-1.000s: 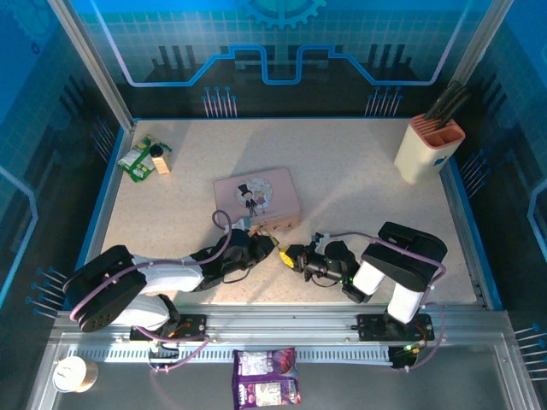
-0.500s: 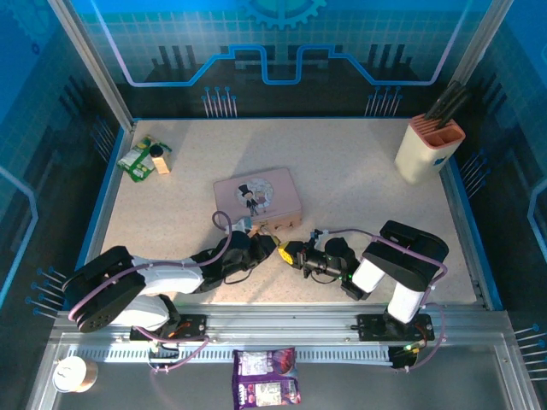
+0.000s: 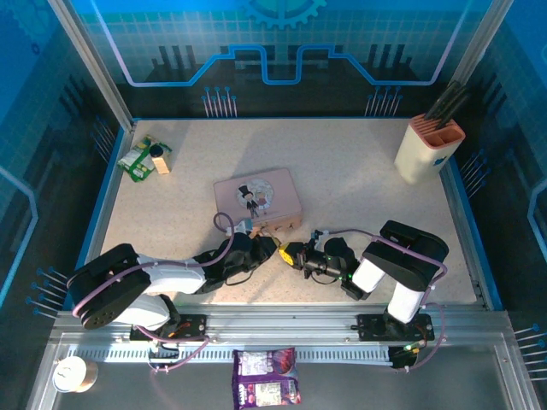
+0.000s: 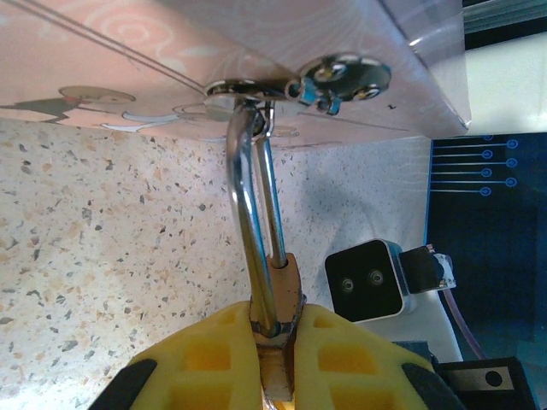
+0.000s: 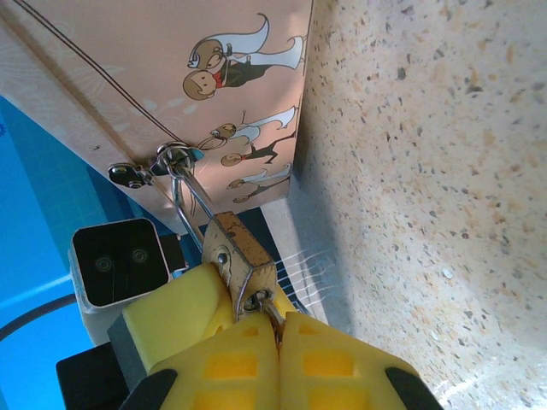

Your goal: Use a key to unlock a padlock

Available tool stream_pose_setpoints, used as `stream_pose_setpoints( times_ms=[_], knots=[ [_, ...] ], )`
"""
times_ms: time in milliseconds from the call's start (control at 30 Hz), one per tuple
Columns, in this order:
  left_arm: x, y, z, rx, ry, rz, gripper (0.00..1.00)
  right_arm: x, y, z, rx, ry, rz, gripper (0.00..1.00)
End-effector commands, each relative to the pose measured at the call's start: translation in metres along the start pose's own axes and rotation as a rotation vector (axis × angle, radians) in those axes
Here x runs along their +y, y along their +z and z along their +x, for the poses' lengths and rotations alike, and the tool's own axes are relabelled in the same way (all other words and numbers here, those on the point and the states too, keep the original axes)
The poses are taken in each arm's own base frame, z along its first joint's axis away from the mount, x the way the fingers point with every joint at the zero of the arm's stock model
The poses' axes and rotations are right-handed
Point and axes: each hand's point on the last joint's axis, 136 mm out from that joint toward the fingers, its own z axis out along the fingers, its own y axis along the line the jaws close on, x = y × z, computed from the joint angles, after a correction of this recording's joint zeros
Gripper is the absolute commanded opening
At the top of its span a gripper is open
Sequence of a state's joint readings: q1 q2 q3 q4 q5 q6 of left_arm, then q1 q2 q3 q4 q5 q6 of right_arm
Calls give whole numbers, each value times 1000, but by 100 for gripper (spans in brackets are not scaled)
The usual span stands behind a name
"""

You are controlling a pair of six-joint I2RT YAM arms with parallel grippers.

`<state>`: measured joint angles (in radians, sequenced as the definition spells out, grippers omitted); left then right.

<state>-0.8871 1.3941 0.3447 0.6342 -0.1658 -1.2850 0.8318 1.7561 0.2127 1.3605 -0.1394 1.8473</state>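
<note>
The small brass padlock (image 4: 287,280) hangs by its silvery shackle (image 4: 246,201) from the hasp (image 4: 329,79) of the pink cartoon tin (image 3: 256,197). My left gripper (image 4: 278,331) is shut on the padlock's body, with a yellow pad on each side. In the right wrist view, the padlock (image 5: 240,244) has the thin grey key (image 5: 270,306) in its underside. My right gripper (image 5: 279,331) is shut on that key. From above, the left gripper (image 3: 268,248) and the right gripper (image 3: 291,253) meet tip to tip just in front of the tin.
A beige knife block (image 3: 427,146) stands at the back right. Green packets (image 3: 144,158) lie at the back left. A purple snack bag (image 3: 266,389) and a paper cup (image 3: 70,373) sit on the near rail. Blue walls edge the table.
Both grippers have edged slightly towards the tin, still closed on the padlock and the key.
</note>
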Motion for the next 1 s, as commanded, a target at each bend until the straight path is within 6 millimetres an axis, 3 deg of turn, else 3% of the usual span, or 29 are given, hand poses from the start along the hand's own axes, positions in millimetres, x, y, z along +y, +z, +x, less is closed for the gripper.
stream_pose_setpoints(
  times_ms=[0,67,167,300,467,733,867,967],
  knots=[
    [-55,-4,18,75,29,171,0,35,4,0,-2,-66,-114,4],
    [-46,-3,13,56,38,106,0,26,-3,-4,-18,-83,-93,20],
    [-35,-3,3,28,28,44,0,11,-13,-11,-33,-91,-52,36],
    [-19,-2,-8,4,-11,-12,0,-14,-21,-15,-25,-89,18,46],
    [-14,-6,-15,-22,20,-64,0,-22,-33,-17,-37,-141,48,50],
    [-9,-12,-26,-33,28,-98,0,-37,-34,-12,13,-304,171,49],
    [-7,-14,-28,-37,27,-102,0,-30,-34,-2,50,-526,316,50],
    [-9,-17,-30,-42,31,-87,0,-10,-52,-2,-31,-851,497,51]
  ],
)
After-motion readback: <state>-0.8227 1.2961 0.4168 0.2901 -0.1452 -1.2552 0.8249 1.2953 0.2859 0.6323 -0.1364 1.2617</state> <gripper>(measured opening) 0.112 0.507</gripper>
